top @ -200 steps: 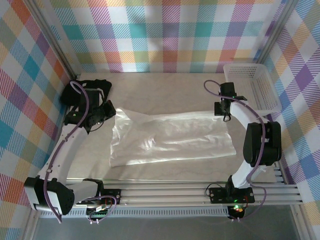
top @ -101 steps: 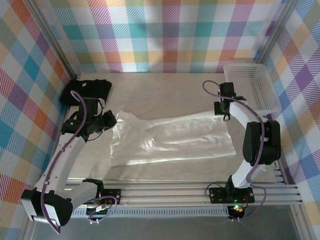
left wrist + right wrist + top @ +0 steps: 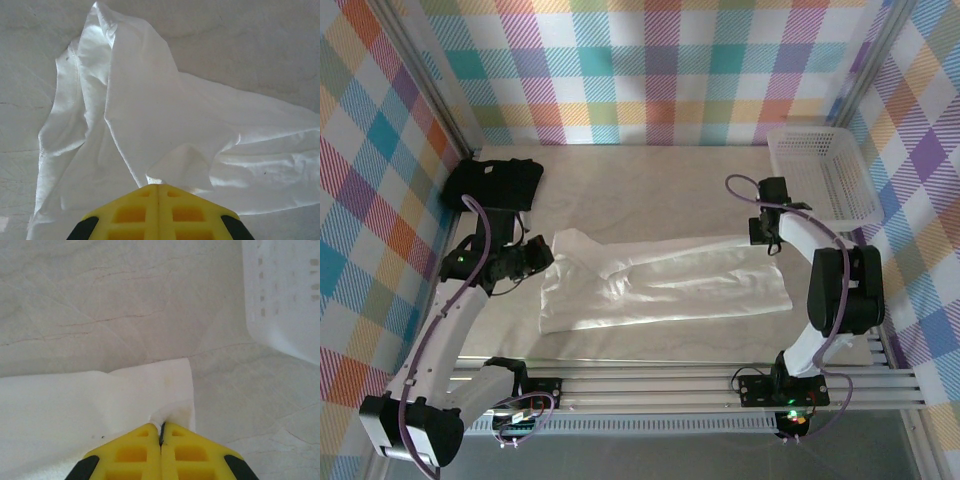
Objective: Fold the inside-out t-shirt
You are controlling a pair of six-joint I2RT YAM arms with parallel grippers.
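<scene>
The left hand [image 3: 158,187] has its fingers pressed together on a pinch of the inside-out t-shirt [image 3: 665,285], a raised fold spreading away ahead of it. The right hand [image 3: 161,429] pinches the opposite corner, the white basket [image 3: 285,295] ahead to its right; the cloth lies on the table [image 3: 650,190] between both hands

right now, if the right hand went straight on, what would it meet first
Past the white t-shirt corner it pinches, the right hand probably meets bare table; the white basket lies right of that line.
</scene>
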